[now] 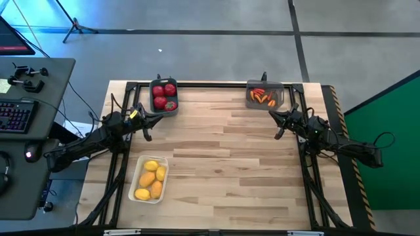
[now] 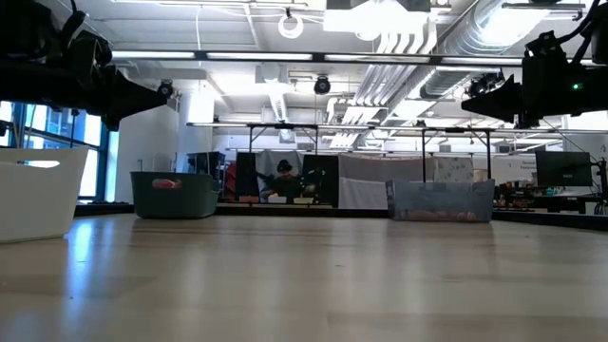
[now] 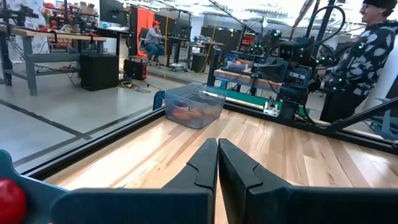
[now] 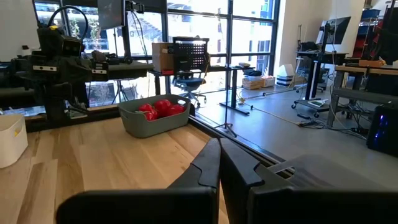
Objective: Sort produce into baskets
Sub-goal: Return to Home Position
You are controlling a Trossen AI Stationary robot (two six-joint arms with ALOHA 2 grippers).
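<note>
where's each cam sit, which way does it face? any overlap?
High: above table, straight down on tomato bin, smoky grey bin; left arm, right arm.
Low: table-top height, level across into room; both arms at top corners.
Left wrist: past its shut jaws toward smoky grey bin, right arm.
Right wrist: past its shut jaws toward tomato bin, left arm.
Shared: tomato bin in high, low, right wrist.

no legible text, labels, nos. anywhere

Open laboratory: grey floor (image 1: 216, 59), tall windows (image 4: 249, 31), exposed ceiling ducts (image 2: 418, 38) beside strip lights (image 2: 237, 55), office chair (image 4: 189, 55) near the windows.
</note>
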